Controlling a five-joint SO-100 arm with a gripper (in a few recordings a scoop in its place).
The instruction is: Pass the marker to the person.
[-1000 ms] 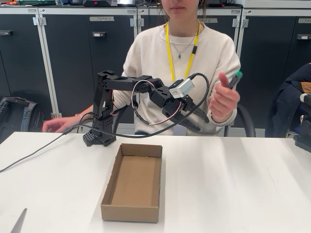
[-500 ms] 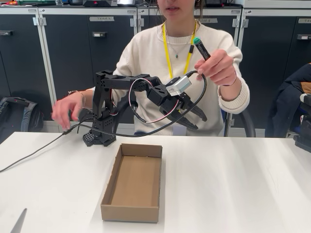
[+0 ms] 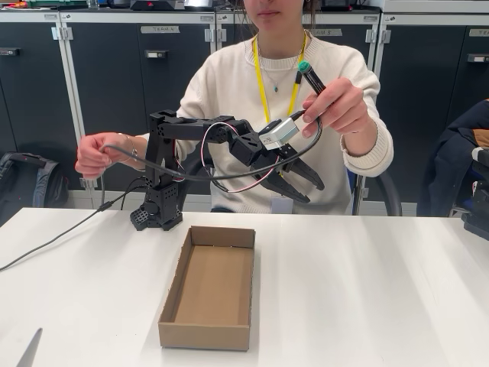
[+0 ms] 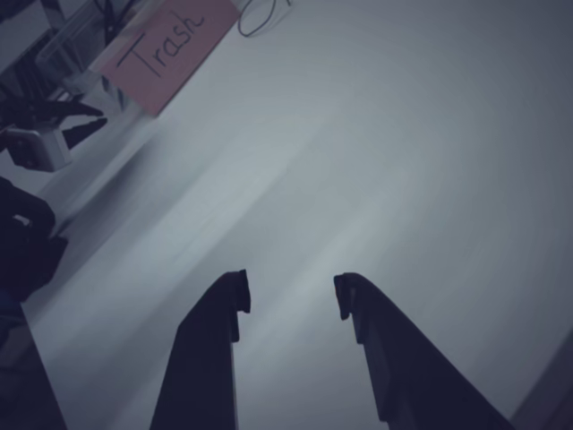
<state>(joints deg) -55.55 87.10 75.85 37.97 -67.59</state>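
The person (image 3: 229, 92) sits behind the table in a cream sweater with a yellow lanyard. Her hand (image 3: 340, 107) on the right of the fixed view holds the marker (image 3: 310, 76), green cap up, at chest height. Her other hand (image 3: 95, 155) holds the arm's black cable on the left. My gripper (image 3: 312, 191) hangs in the air below the marker hand, open and with nothing in it. In the wrist view the two dark fingers (image 4: 219, 349) stand apart over the blurred white table (image 4: 376, 161), nothing between them.
An open cardboard box (image 3: 208, 287) lies on the white table (image 3: 367, 290) in front of the arm base (image 3: 159, 214). A pink sheet marked "Trash" (image 4: 166, 45) lies far off in the wrist view. Dark cabinets stand behind.
The person has brought the marker from out at the right to in front of her chest. Her other hand came up and took hold of the cable. The open gripper barely shifted.
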